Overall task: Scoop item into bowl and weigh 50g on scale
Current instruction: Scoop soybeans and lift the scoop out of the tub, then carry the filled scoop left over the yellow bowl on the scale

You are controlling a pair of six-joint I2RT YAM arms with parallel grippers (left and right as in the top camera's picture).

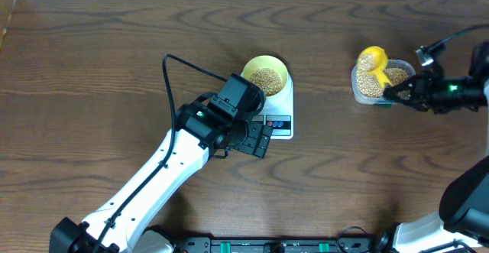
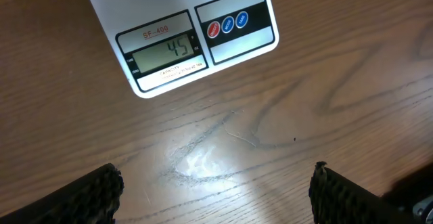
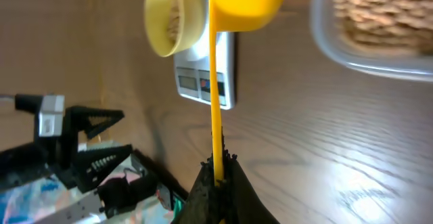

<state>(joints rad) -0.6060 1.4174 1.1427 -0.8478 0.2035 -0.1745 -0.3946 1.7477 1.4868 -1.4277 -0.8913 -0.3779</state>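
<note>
Over at the right side of the desk (image 1: pixel 92 54), the right claw (image 1: pixel 391 94) is pinched tight on the thin handle of the yellow scoop (image 1: pixel 373 58), whose cup is at the edge of the clear tub (image 1: pixel 357 92) of beans (image 1: pixel 394 76). Nearer the middle, the left claw (image 1: pixel 260 140) hovers with its fingers (image 2: pixel 101 193) spread wide and nothing between them, just in front of the scale (image 1: pixel 281 124), whose display (image 2: pixel 177 47) reads 45. On the scale's platform sits the pale-yellow bowl (image 1: pixel 250 66), partly filled with more of the beans.
</note>
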